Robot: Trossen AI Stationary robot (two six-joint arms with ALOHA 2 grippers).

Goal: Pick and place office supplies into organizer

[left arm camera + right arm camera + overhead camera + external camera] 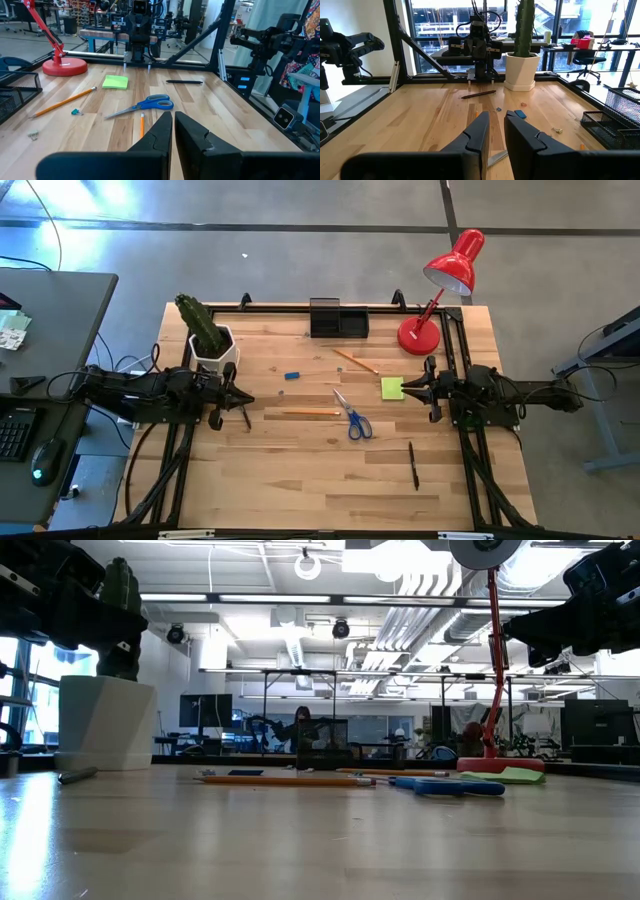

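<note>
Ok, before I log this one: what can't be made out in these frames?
- Organizer: compartments' contents too small from above; the left wrist view cuts it off at the edge.
- Pen: the low view doesn't show it.
- Small clip: too tiny to identify, left wrist view.
- Scissors: the right wrist view shows only blade tips, hidden behind the right hand.

Scissors [352, 417] btwn pencil [310, 413] – pen [413, 464].

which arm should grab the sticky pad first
Right, probably. The right gripper sits just beside the sticky pad, jaws slightly apart and empty. The left gripper is shut, across the table near the cactus.
</note>
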